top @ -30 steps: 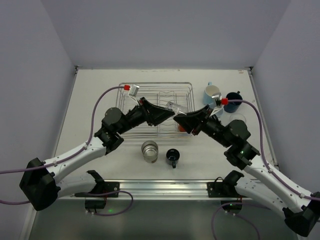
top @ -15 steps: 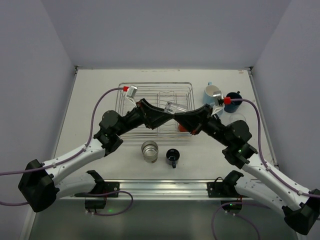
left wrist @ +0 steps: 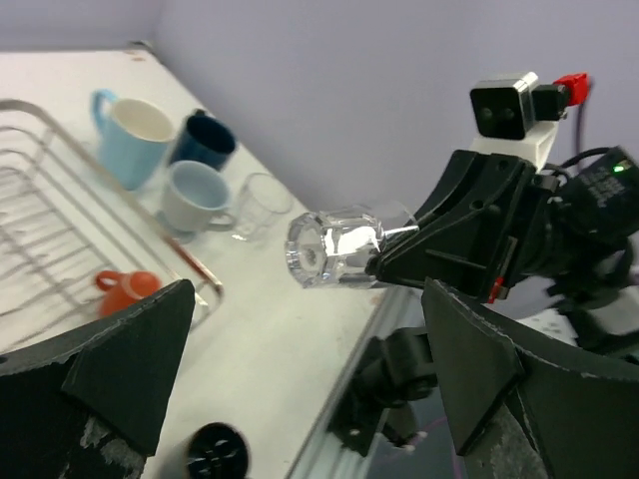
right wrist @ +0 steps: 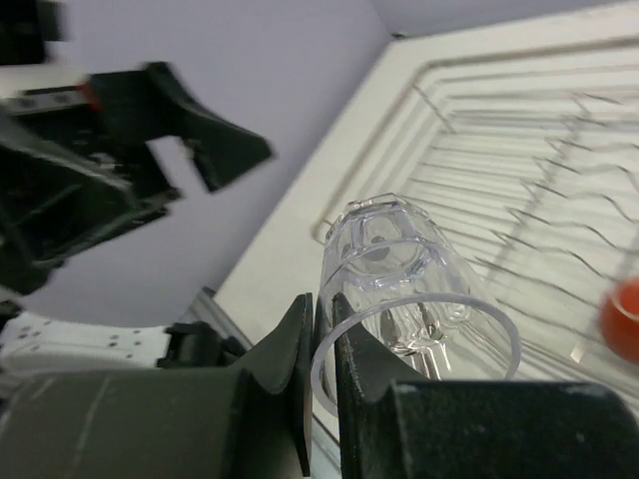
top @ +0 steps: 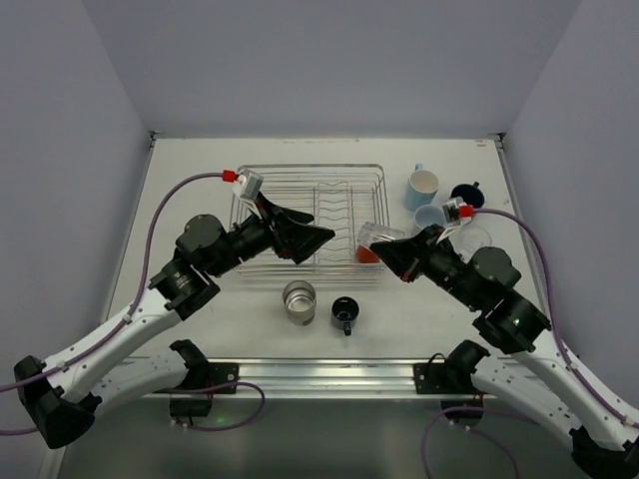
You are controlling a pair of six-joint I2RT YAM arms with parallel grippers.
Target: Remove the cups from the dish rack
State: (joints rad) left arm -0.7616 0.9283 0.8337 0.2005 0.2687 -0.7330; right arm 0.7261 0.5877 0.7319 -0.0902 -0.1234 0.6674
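Cups are mostly out of the dish rack (top: 310,168). The light blue mug (top: 423,186), navy mug (top: 464,194) and a second glass (left wrist: 258,207) stand grouped toward the far right corner of the counter (top: 190,180). The metallic cup (top: 299,301) and small dark cup (top: 345,312) sit between the rack and the near edge.

The clear glass (top: 377,237) hangs on its side in the air above the rack's near right corner. The right tool (top: 392,246) pinches its rim wall, one finger inside and one outside, probably the firmest hold on so smooth a wall. The left tool (top: 315,228) is spread wide and empty over the rack's middle, facing the glass but apart from it. The orange cup (top: 367,255) lies in the rack just beneath the glass, the one cup visibly left there.
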